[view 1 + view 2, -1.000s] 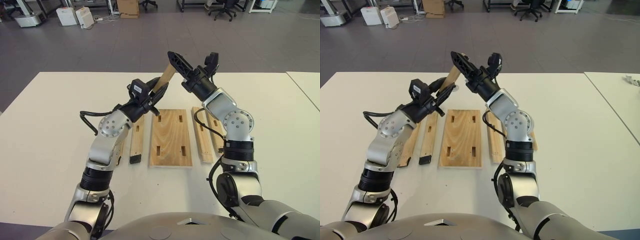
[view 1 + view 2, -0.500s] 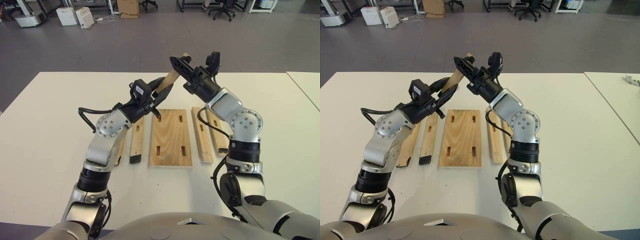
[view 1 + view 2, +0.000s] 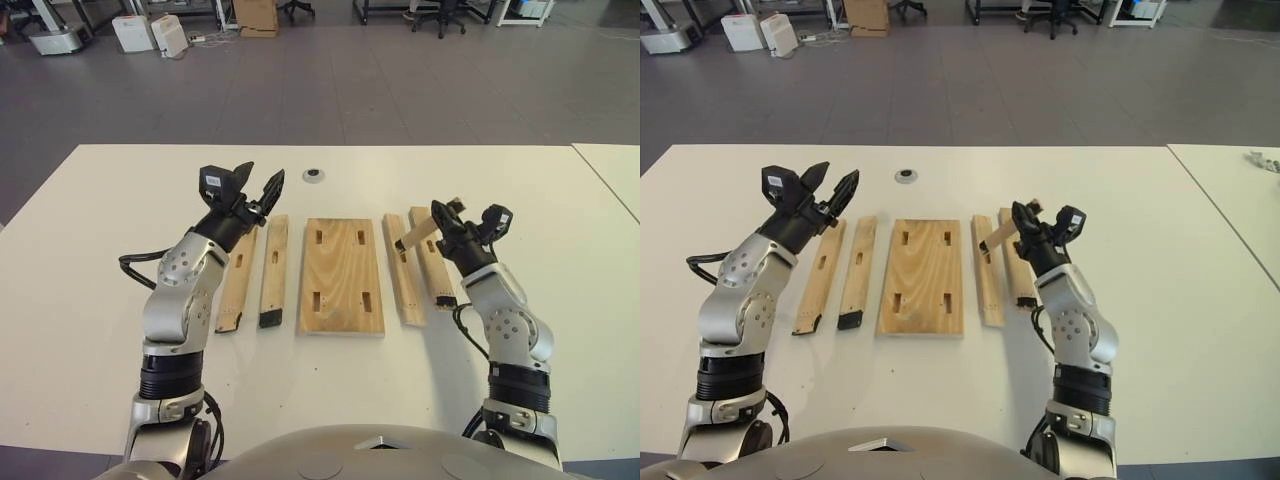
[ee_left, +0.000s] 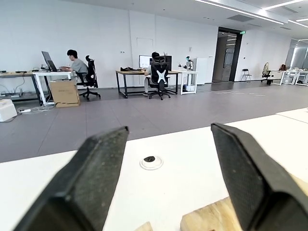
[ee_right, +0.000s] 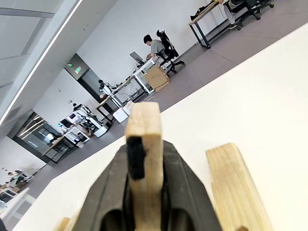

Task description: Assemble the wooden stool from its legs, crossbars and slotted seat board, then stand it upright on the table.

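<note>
A short, square-edged wooden crossbar (image 3: 415,237) is clamped in the right gripper (image 3: 442,218) above the planks (image 3: 405,272) beside the flat slotted seat board (image 3: 342,275); the left gripper (image 3: 258,178) is held with its textured black fingers (image 4: 96,183) apart.

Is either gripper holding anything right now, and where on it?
The right gripper clamps a short wooden bar near one end; the left gripper is open and empty.

Our left arm is bent and raised, and our left gripper (image 3: 257,183) points forward with its fingers spread wide. Our right arm is bent, forearm reaching forward, and our right gripper (image 3: 442,218) is clamped on a wooden bar (image 3: 416,235).
</note>
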`<state>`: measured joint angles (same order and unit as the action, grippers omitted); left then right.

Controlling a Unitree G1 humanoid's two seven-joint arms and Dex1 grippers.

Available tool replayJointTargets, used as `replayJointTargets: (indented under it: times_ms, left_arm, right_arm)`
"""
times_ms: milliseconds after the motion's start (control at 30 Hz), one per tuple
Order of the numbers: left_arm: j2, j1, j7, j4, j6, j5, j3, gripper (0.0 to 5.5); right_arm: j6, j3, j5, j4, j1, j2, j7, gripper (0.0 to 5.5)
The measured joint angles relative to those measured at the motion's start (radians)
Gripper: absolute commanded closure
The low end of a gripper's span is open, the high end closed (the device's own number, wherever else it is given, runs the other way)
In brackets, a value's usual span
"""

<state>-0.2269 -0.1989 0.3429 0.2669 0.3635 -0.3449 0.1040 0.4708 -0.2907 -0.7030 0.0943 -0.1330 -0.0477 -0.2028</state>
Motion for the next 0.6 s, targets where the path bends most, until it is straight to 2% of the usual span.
replayJointTargets:
  times_ms: [300,600]
  left_arm:
    - [0.005,0.016,-0.006,0.001,0.003,-0.003,-0.001,2.35]
    - [-0.009,0.021,-0.006,0.001,0.003,0.016,-0.005,2.35]
  right_arm:
    - [-0.064,0.032,0.101,-0.003,0.031,-0.015,-0.001,5.10]
    - [-0.256,0.264,0.393,-0.033,0.078,-0.125,-0.080,5.10]
